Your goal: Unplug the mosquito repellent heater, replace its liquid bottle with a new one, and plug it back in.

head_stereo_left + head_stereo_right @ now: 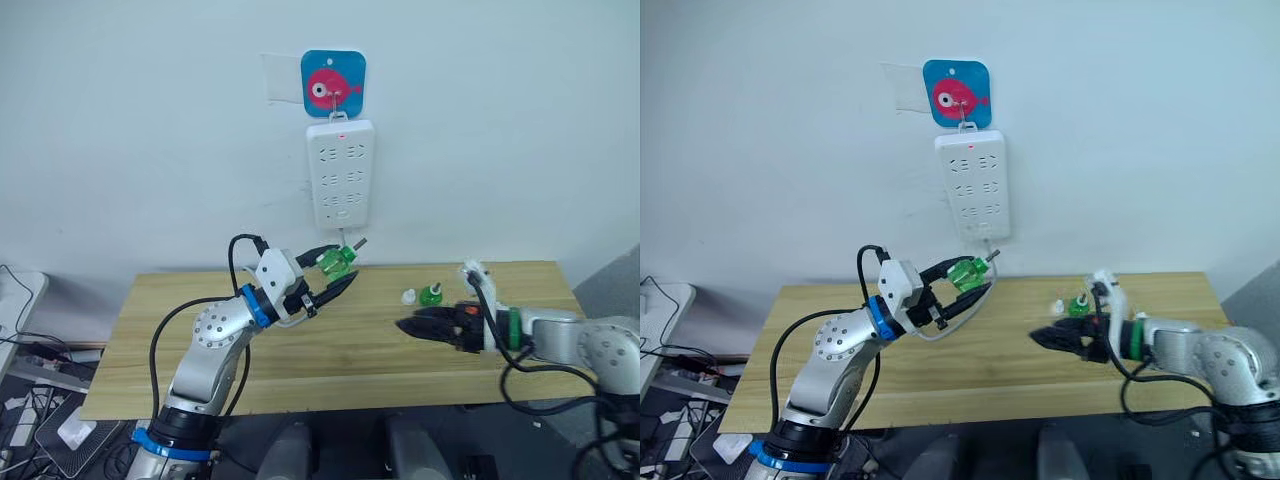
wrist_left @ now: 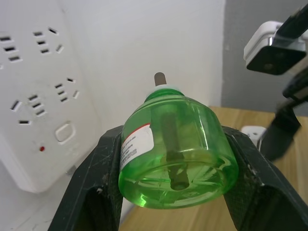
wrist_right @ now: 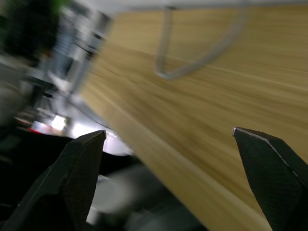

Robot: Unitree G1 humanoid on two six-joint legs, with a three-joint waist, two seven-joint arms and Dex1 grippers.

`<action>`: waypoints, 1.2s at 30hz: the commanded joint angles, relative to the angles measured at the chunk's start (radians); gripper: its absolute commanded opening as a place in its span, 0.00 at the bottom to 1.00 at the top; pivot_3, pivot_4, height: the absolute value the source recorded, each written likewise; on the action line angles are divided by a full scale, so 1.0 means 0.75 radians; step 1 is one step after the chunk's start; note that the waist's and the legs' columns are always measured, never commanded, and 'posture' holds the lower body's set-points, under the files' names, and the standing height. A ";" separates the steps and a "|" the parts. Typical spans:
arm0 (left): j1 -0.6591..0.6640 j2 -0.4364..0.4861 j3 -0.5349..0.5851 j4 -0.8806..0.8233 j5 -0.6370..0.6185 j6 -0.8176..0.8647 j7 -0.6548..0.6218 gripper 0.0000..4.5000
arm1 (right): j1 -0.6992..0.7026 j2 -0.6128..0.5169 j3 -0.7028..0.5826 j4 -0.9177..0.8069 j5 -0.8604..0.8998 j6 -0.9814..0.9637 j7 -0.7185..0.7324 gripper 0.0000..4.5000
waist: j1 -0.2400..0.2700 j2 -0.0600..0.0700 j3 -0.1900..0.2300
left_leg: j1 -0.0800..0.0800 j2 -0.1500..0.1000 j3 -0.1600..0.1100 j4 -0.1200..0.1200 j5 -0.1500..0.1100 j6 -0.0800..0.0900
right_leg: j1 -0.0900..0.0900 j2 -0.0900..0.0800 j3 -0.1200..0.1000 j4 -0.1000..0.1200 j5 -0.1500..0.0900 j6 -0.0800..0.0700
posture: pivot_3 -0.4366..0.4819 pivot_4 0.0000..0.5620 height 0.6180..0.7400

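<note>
Overhead, white power strip above wooden table.

Green bottle between left gripper fingers below power strip; right gripper over table

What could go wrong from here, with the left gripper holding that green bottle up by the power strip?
1. The green bottle is pinched between the left gripper's fingers across its smooth rounded sides, wick end out; it could slip or rotate in the grip.
2. It is held close to the wall-mounted power strip, so the wick tip might knock the strip.
3. A second green bottle and a small white cap lie on the table just ahead of the open right gripper, which could sweep them away.
</note>
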 commanded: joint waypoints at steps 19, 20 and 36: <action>0.045 -0.011 -0.065 -0.015 0.009 -0.072 -0.085 0.51 | -0.452 -0.089 0.324 1.166 -1.137 -0.623 0.471 1.00 | -0.031 0.000 0.001 | 0.000 0.001 0.010 0.000 -0.001 0.002 | -0.001 -0.001 0.006 -0.001 0.000 0.000 | 0.36 0.35 1.00; 0.052 -0.009 -0.064 -0.020 0.009 -0.072 -0.083 0.51 | -0.467 -0.077 0.326 1.194 -1.156 -0.629 0.482 1.00 | -0.031 0.000 0.001 | 0.000 0.001 0.010 0.000 -0.001 0.002 | -0.001 -0.001 0.006 -0.001 0.000 0.000 | 0.36 0.35 1.00; 0.127 0.020 -0.060 -0.106 0.009 -0.028 -0.038 0.51 | -0.642 0.123 0.298 1.648 -1.369 -0.785 0.503 1.00 | -0.027 0.003 0.015 | 0.001 0.001 0.008 0.000 -0.001 0.002 | -0.001 -0.002 0.007 -0.001 0.000 -0.001 | 0.42 0.41 1.00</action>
